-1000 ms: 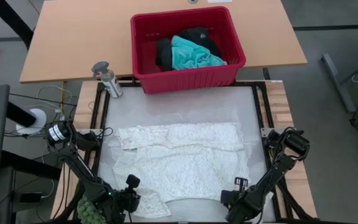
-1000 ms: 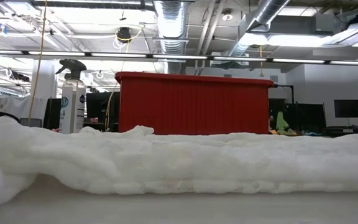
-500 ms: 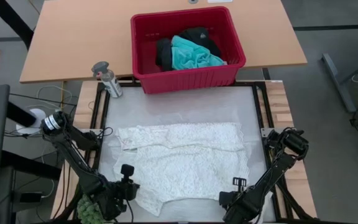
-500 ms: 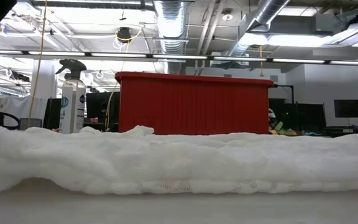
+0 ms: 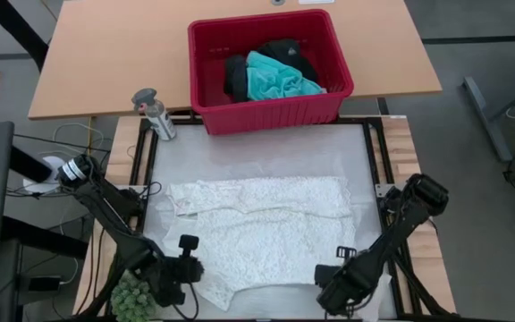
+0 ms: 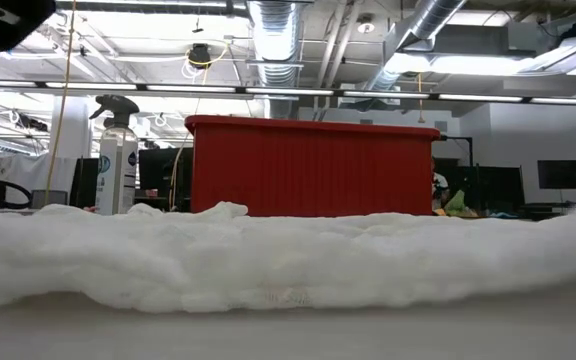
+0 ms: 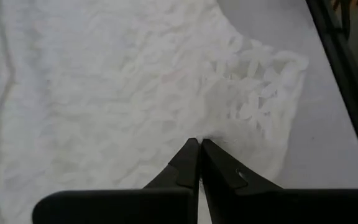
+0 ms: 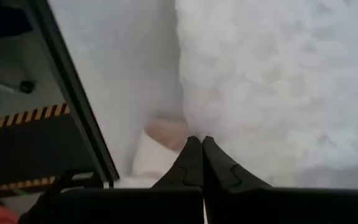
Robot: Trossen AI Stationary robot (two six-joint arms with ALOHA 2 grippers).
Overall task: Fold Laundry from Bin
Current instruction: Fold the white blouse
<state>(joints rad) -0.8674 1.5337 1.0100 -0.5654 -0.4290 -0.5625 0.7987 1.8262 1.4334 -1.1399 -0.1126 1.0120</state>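
Note:
A white lacy top (image 5: 262, 228) lies spread on the table, its far part flat. At its near left corner my left gripper (image 5: 189, 273) is shut on the cloth, and at its near right corner my right gripper (image 5: 333, 284) is shut on it as well. The red bin (image 5: 275, 114) stands past the table's far edge and holds a turquoise shirt (image 5: 280, 79) and black clothing (image 5: 235, 76). In the low view the top (image 6: 288, 260) fills the foreground as a long white ridge in front of the bin (image 6: 313, 165). My left gripper pinches the lacy top at its near left corner (image 7: 219, 130) between the shut fingertips, slanting down from the left side. The cloth rises to the tips and spreads away flat beyond them. One layer or several, I cannot tell. My right gripper pinches the top's near right edge (image 8: 194, 124) between the shut fingertips, pointing down from above. The cloth is raised at the tips while the rest lies on the table. One layer or several, I cannot tell.
A spray bottle (image 5: 155, 114) stands at the table's far left corner, left of the bin. A green knobbly object (image 5: 132, 295) sits by the left arm at the near left. Black frame rails (image 5: 378, 179) run along the table's sides. A pale pink patch (image 8: 166, 134) shows beside my right fingertips.
Both grippers have risen, staying shut on the top's near corners. The near edge has lifted with them and drawn in a little from the table's near edge; the far part has stayed flat.

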